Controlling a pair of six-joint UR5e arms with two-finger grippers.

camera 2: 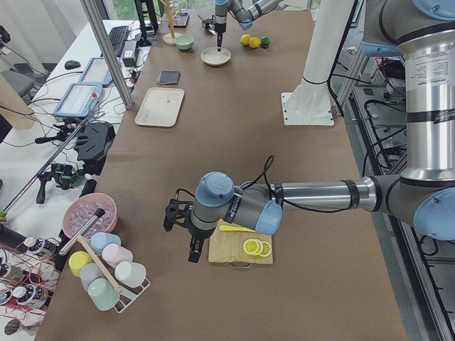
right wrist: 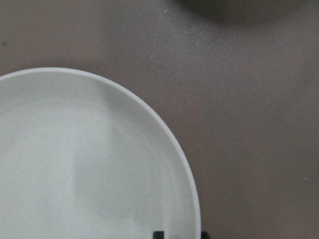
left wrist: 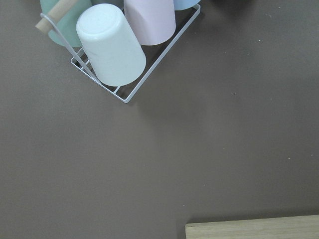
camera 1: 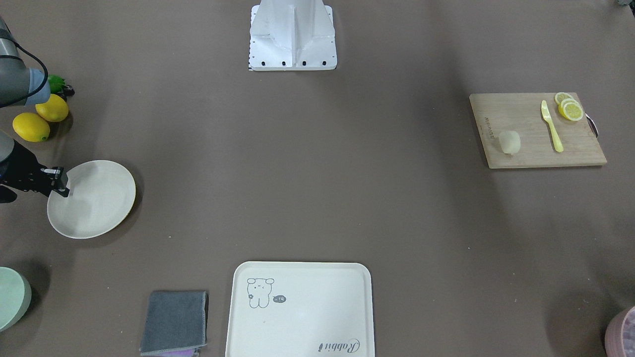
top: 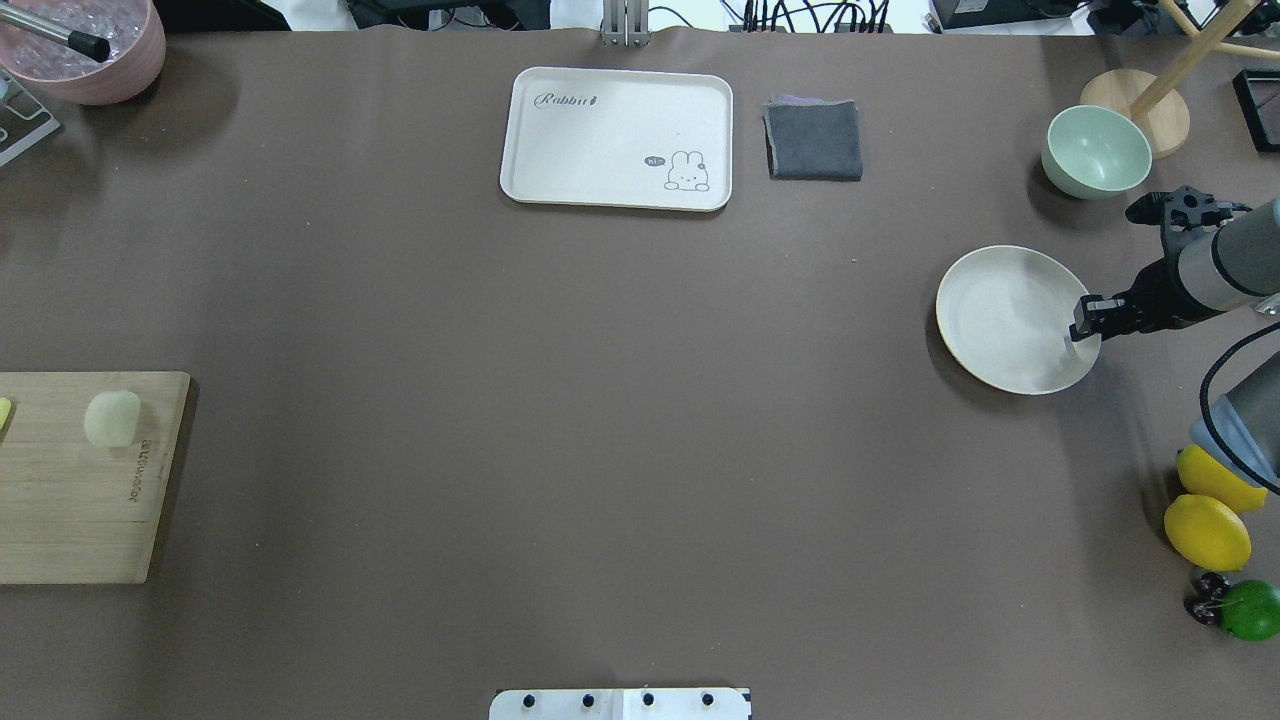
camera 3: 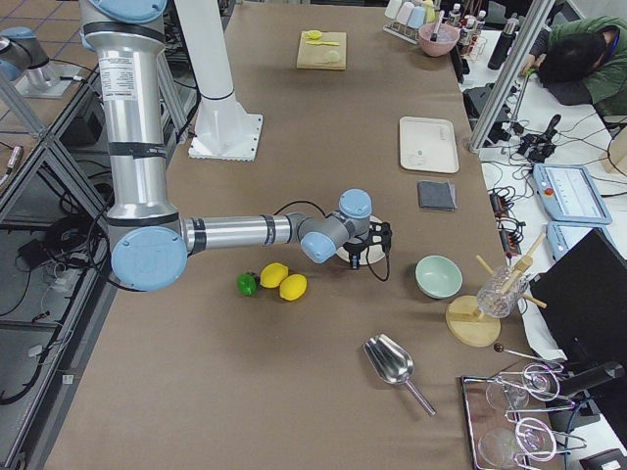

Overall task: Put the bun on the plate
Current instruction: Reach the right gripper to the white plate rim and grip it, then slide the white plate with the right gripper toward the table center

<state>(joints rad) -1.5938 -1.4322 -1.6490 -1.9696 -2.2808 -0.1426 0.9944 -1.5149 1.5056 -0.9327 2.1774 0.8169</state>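
Two robot arms share a long brown bench [camera 1: 317, 173]. Nearest the onlooker, along its front edge, lie a cream tray [camera 1: 317, 307] with a small animal drawing and a folded grey cloth [camera 1: 173, 320], neither in play.

Farther in, at one end, sits the plate [camera 1: 99, 203], bare. The right gripper [camera 1: 63, 190] reaches low over its rim, jaws astride it, one tip inside and one outside. They are closing but still stand loose around the rim. The likely reason for this position is to steady the plate or draw it toward the middle.

At the opposite end, well apart from the plate, the bun [camera 1: 509, 142] rests untouched on a wooden cutting board [camera 1: 521, 109], beside a yellow knife [camera 1: 551, 126] and lemon slices [camera 1: 569, 108]. The left gripper [camera 2: 194, 252] hangs just off the board's outer end, near a rack of cups [camera 2: 106, 277], probably because the bun lies on its side. The state of its jaws cannot be judged.

Farthest back stands the robot's white base [camera 1: 292, 39].
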